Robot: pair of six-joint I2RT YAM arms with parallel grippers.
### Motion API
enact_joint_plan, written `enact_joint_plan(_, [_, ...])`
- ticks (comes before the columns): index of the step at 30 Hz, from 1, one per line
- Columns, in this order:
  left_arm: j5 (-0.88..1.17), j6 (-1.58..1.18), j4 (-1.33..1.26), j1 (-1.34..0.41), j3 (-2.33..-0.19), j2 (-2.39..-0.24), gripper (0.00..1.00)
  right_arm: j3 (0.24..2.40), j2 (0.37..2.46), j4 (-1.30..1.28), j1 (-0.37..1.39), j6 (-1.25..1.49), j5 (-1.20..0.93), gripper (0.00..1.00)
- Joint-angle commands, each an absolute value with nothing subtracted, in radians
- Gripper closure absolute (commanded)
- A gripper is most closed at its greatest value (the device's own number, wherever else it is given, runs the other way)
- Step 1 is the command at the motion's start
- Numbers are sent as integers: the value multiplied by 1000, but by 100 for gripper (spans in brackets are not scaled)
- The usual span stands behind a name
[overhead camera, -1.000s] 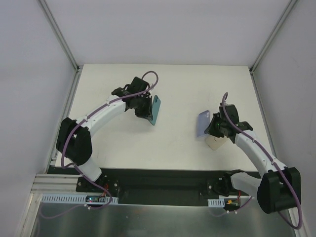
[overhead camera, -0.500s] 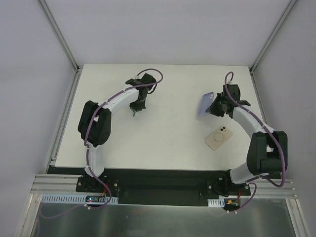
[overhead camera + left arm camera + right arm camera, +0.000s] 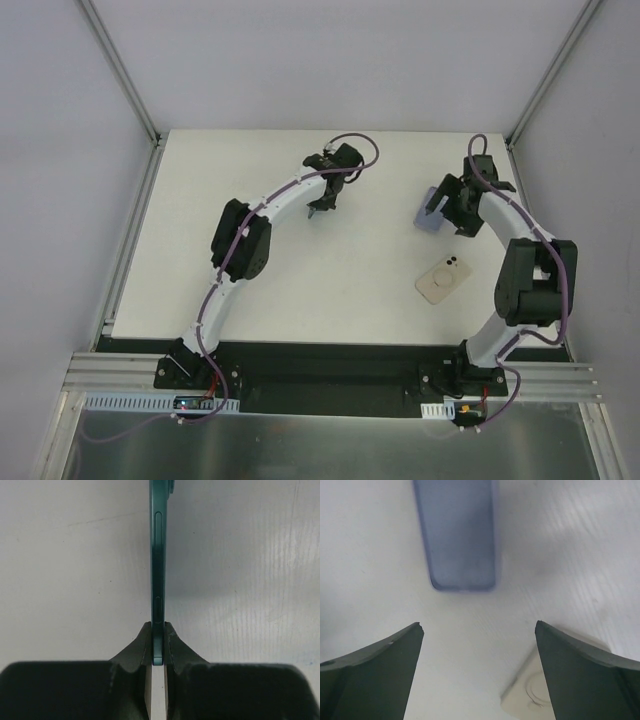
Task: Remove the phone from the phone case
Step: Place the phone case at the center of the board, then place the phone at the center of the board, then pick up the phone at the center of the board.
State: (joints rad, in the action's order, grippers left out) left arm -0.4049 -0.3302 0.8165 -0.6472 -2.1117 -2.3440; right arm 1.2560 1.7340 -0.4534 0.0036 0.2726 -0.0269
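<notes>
The white table [image 3: 300, 290] fills the middle of the top view, with grey walls around it. Across it the left arm [image 3: 270, 200] is stretched from the lower left up to the upper middle, and the right arm [image 3: 520, 240] is folded along the right edge, its wrist turned toward the upper right of the table.

A cream phone-shaped item [image 3: 443, 280] with a round ring on its back is seen lying flat at the right of the table, below the right wrist and apart from everything else.

The blue-grey phone case [image 3: 459, 535] is seen at the top of the right wrist view, just beyond the fingers and touched by neither. It is blurred, so whether it lies flat cannot be told. The right tool [image 3: 479, 624] is spread wide with nothing held between its fingers.

The teal phone [image 3: 158, 570] is seen edge-on in the left wrist view, its side buttons facing the camera, running straight up from the fingers above the table. The left tool [image 3: 158, 630] is clamped on the phone's near end, one finger pressed against each flat face.
</notes>
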Motion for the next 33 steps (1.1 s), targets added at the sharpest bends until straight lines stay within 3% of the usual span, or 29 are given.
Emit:
enact_joint_plan(1, [-437, -308, 856, -661, -2201, -2362, 96, 1136, 1483, -600, 3, 238, 162, 4])
enact_joint_plan(6, [-407, -328, 856, -663, -2253, -2411, 85, 956, 1312, -641, -18, 290, 157, 4])
enact_joint_plan(9, [-342, -345, 854, -667, -2278, -2424, 59, 827, 1201, -663, -18, 317, 141, 4])
enact_joint_plan(17, [-183, -353, 835, -669, -2271, -2312, 28, 651, 1028, -623, -2, 544, 95, 4])
enact_joint_plan(19, [-135, -379, 824, -669, -2220, -2223, 27, 634, 1041, -606, -2, 586, 87, 4])
enact_joint_plan(26, [81, -515, 531, -678, -1555, -1847, 26, 725, 1215, -561, 101, 686, 89, 4])
enact_joint_plan(33, [134, -512, 462, -676, -1358, -1672, 27, 873, 1474, -663, 166, 683, 158, 4])
